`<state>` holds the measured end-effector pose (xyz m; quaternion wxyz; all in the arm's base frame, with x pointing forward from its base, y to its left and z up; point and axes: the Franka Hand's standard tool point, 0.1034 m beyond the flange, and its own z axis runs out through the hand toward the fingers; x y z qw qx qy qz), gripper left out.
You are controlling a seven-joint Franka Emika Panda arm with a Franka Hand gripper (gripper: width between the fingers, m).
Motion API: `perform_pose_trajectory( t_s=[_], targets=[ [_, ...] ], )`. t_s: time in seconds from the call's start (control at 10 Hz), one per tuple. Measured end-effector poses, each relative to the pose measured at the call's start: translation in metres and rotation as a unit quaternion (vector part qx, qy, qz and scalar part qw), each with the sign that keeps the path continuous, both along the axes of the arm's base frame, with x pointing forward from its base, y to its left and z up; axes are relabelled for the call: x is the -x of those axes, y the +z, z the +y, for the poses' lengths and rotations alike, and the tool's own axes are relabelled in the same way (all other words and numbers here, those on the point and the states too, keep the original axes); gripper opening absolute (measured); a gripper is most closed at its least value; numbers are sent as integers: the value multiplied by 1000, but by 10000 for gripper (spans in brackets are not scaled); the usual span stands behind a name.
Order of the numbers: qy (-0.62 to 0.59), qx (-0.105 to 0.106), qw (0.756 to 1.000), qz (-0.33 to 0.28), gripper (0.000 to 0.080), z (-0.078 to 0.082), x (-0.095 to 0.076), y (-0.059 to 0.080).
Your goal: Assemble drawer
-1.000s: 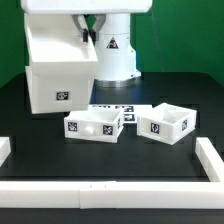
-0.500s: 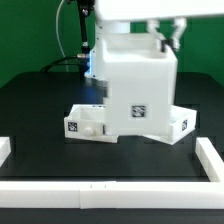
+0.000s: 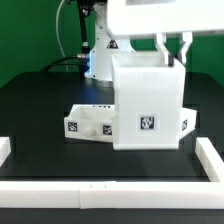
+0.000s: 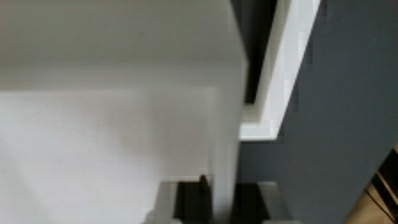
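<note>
The drawer's large white cube case (image 3: 148, 100) hangs in the air, tag facing the camera, in front of the two small trays. My gripper (image 3: 171, 52) is shut on the case's top edge near its right corner in the exterior view. In the wrist view the thin white wall of the case (image 4: 125, 130) runs between the two dark fingers (image 4: 182, 204), and my gripper (image 4: 224, 202) clamps it. The left tray (image 3: 90, 122) sits on the black table, partly covered by the case. Only a sliver of the right tray (image 3: 186, 122) shows past the case.
Low white border rails run along the front (image 3: 100, 195), the exterior view's left (image 3: 5, 148) and right (image 3: 212, 155). The robot's white base (image 3: 100, 55) stands at the back. A strip of the marker board (image 3: 98, 104) shows behind the left tray.
The case has been carried from the back at the exterior view's left toward the right and nearer the camera. It now covers most of the right tray. The trays have not moved.
</note>
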<state>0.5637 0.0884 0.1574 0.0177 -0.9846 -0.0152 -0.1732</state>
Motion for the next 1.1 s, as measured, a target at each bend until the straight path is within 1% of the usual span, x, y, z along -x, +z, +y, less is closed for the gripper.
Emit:
perform_pose_trajectory(
  t_s=[0.2,0.3,0.7,0.8,0.9,1.1],
  targets=[
    [9,3,1000,-10,32,13,-11,-17],
    [12,4,1000,-10,32,15,-11,-22],
    [12,5,1000,-7,32,14,-9,-25],
    [11,5,1000,-6,32,17,-9,-31],
    [15,5,1000,-3,32,25,-12,-38],
    [24,4,1000,-1,32,41,-16,-46]
  ],
)
